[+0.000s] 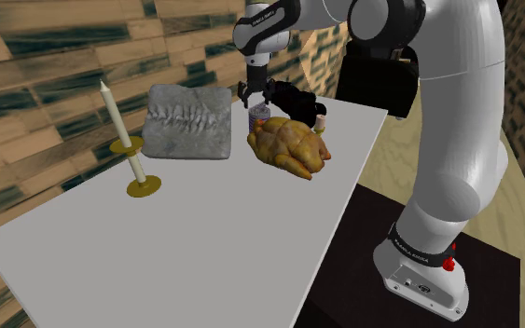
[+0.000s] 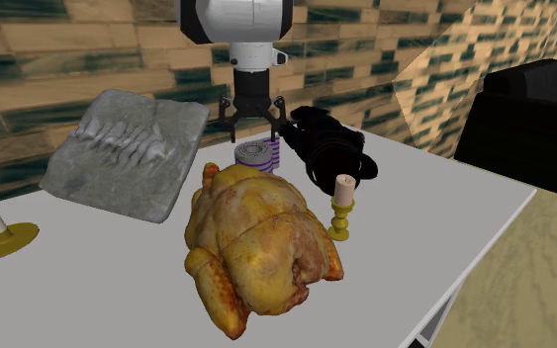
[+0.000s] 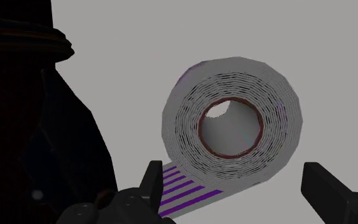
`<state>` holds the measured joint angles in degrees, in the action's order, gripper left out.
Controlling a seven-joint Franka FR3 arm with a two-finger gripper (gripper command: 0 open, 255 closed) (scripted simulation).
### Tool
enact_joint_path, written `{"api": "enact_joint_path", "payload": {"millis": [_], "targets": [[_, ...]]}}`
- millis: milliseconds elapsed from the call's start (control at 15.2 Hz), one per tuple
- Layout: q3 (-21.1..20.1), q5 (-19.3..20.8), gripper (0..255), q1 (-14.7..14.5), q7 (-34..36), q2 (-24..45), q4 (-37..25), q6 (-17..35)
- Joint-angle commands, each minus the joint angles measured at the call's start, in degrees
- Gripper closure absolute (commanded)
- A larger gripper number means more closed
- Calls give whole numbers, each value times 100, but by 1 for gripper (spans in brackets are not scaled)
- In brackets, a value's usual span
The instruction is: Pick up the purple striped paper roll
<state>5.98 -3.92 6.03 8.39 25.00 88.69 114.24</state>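
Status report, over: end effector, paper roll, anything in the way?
End effector open, above the purple striped paper roll. Roll upright on table. Roast chicken and black object close beside it.

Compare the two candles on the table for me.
The tall candle is long and tapers to a point; the short candle is a flat-topped stub. The tall candle looks white, the short candle beige. The tall candle stands apart towards the shoulder view's left; the short candle stands close beside the chicken. Both are upright in gold holders on the table.
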Motion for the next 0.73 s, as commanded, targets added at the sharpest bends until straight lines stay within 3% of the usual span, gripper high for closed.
{"api": "enact_joint_path", "payload": {"millis": [0, 396, 462, 660], "targets": [[1, -6, 0, 4, 7, 119, 20, 136], [-12, -22, 0, 10, -7, 237, 198, 431], [-12, -19, 255, 8, 0, 236, 162, 397], [-12, -28, 255, 27, -12, 365, -52, 312]]}}
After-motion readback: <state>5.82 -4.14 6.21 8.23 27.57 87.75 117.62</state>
